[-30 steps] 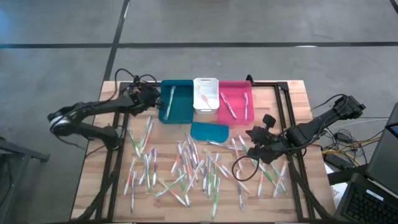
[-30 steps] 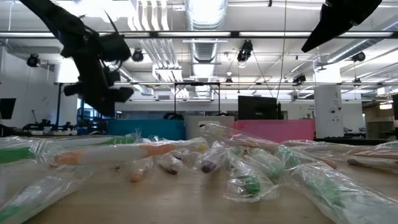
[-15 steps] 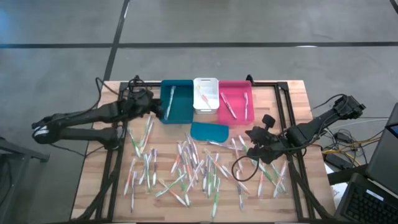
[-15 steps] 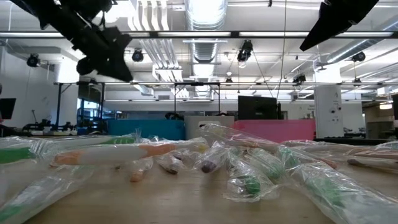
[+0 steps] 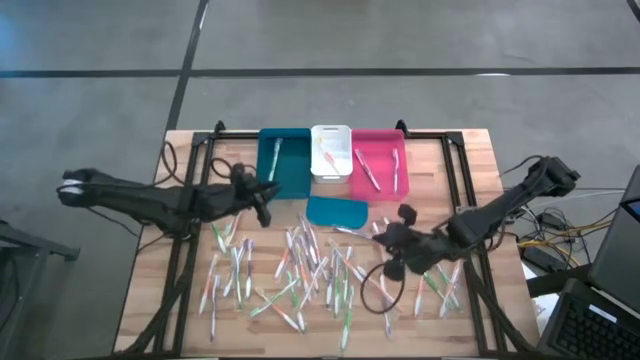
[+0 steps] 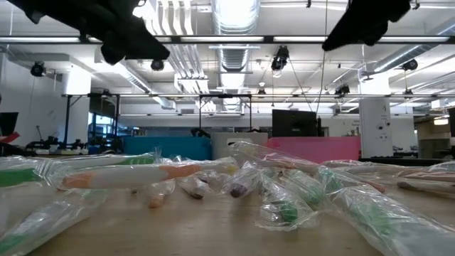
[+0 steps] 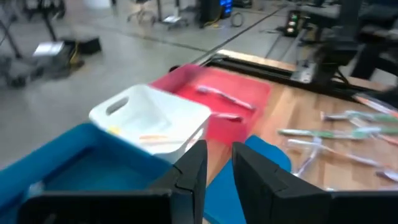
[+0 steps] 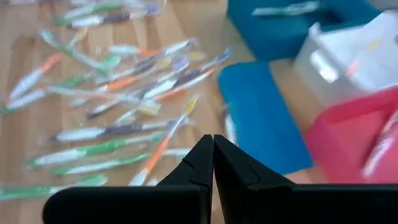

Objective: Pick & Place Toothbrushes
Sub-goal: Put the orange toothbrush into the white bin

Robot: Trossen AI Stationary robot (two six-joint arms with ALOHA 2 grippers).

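Left gripper (image 5: 262, 204) jaws ajar, empty.

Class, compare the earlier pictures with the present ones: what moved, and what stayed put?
The left gripper rose and swung to the teal bin's front left corner, holding nothing. The right gripper slid left toward the flat teal piece, shut. The bins and the toothbrushes stayed in place.

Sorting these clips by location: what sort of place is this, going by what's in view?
Probably a robotics lab or workshop in an industrial hall. Exposed ceiling ducts and strip lights run overhead, the floor is bare concrete, and a wooden table with a black frame holds the two arms, sorting bins and toothbrushes.
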